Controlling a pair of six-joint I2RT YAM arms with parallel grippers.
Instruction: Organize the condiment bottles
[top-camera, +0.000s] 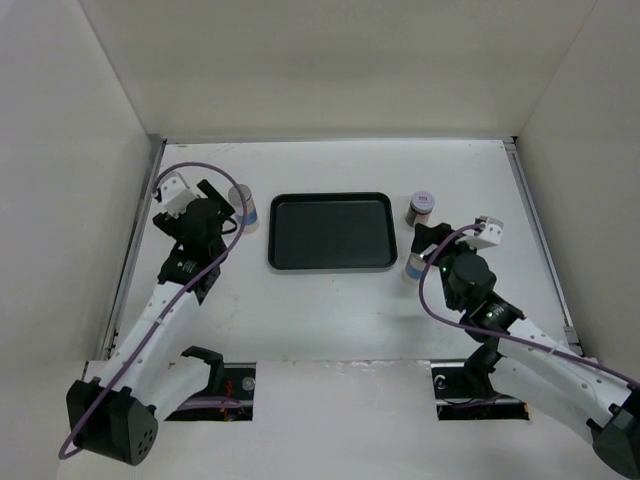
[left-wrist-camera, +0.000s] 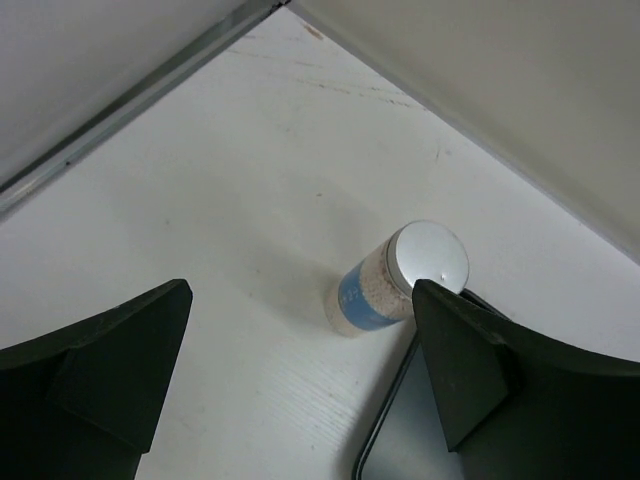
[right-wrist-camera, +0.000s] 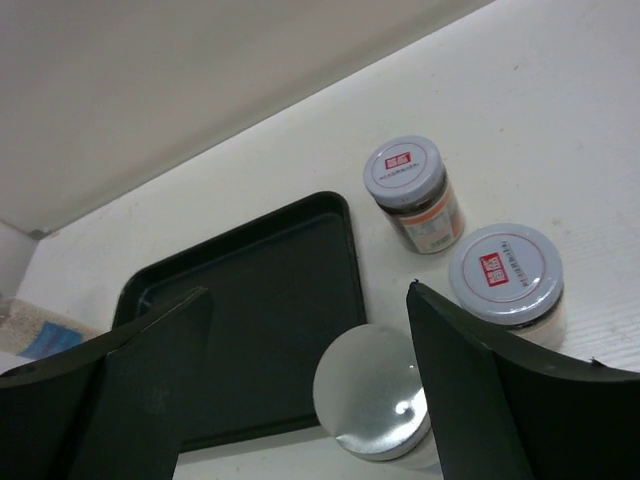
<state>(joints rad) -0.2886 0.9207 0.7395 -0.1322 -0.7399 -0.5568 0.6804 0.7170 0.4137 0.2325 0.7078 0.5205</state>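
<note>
The left gripper (left-wrist-camera: 302, 288) stands spread wide with nothing between its dark fingers (left-wrist-camera: 100, 370), white table (top-camera: 330, 320) showing in the gap, with part of a pale bottle and the tray's edge at its right. Just past its right-hand finger stands the left pale bottle (left-wrist-camera: 400, 280), upright, blue-banded with a grey cap. It is on the table just beside the far left corner of the black tray (top-camera: 332, 232) and not inside it. Across the way, the right gripper (right-wrist-camera: 308, 292) is also spread wide. The right pale bottle (right-wrist-camera: 375, 405) sits low in the gap, its grey cap nearer the right-hand finger; from here I cannot tell whether either finger touches it. From above, that bottle stands on the table just off the tray's near right corner. Beyond the gripper, the nearer jar (right-wrist-camera: 505, 275) and the farther jar (right-wrist-camera: 410, 190) stand upright just beside each other on the table. Both are to the right of the tray, each with a pale lid carrying a red mark. The farther jar shows dark contents and an orange label. No bottle or jar is in the tray.
</note>
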